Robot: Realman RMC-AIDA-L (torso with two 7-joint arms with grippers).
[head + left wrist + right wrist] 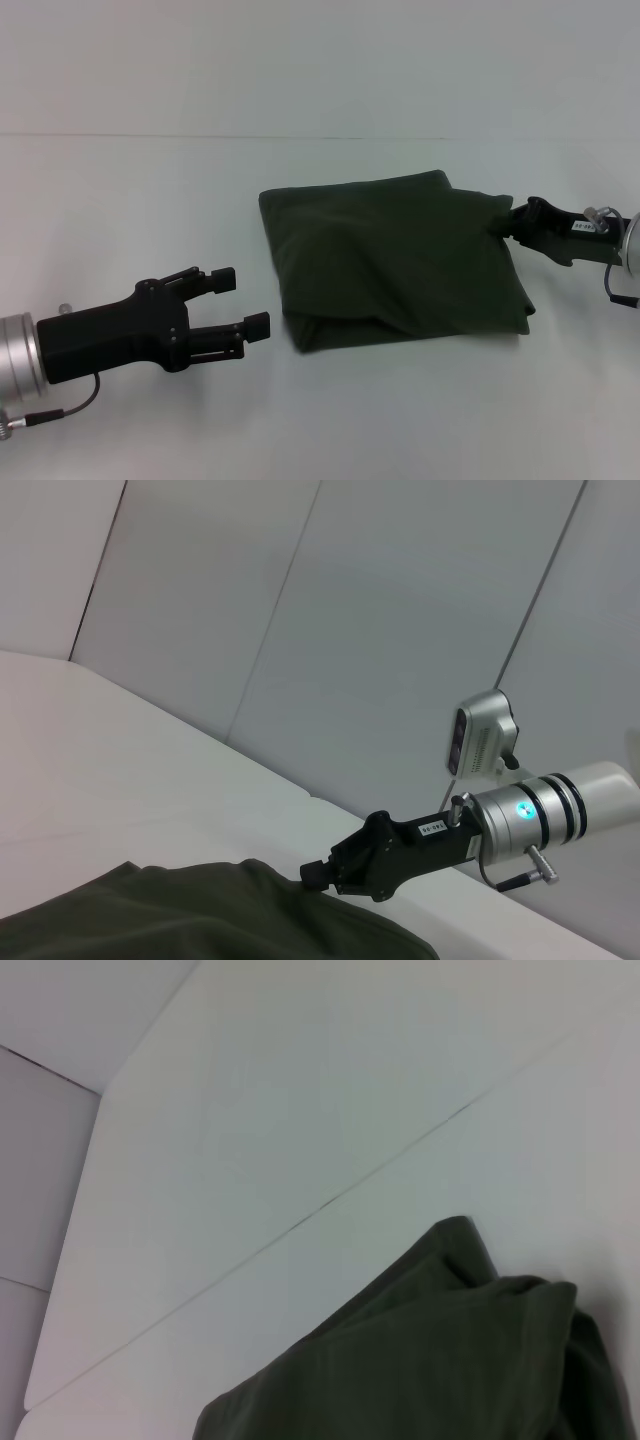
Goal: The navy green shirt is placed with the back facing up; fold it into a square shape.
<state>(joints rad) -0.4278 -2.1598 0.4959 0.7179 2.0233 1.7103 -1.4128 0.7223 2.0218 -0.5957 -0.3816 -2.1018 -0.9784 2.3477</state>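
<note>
On the white worktop (150, 200), head view: the navy green shirt (390, 260) lies folded into a rough square, slightly right of centre, plain side up, no lettering showing. Surface is wrinkled, with a soft ridge running across the middle. Folded layers show along the near edge; near-left corner is thick and rounded. The right tool (497, 222) reaches in from the right edge and sits at the shirt's far-right corner, its tip pressed into a bunched tuck of cloth; fingers closed on that corner as far as can be seen. The corner is drawn toward the tool. The left tool (243, 305) is low on the left side, just beside the shirt's near-left corner but not touching it. Its two fingers are spread apart, nothing between them.

Left wrist view: shirt (200, 915) fills the lower part of the frame as a dark mound. Beyond it the right tool (318, 873) meets the cloth edge, tip buried in the fabric; black body and silver wrist with a lit blue ring behind it. White worktop (120, 760) and pale wall panels beyond. Left arm's own fingers not in frame.

Right wrist view: shirt (440, 1360) occupies the lower right, a folded corner peaking up, a crease beside it. Bare worktop (300, 1110) elsewhere, one thin seam line crossing it. Own fingers not in frame.
</note>
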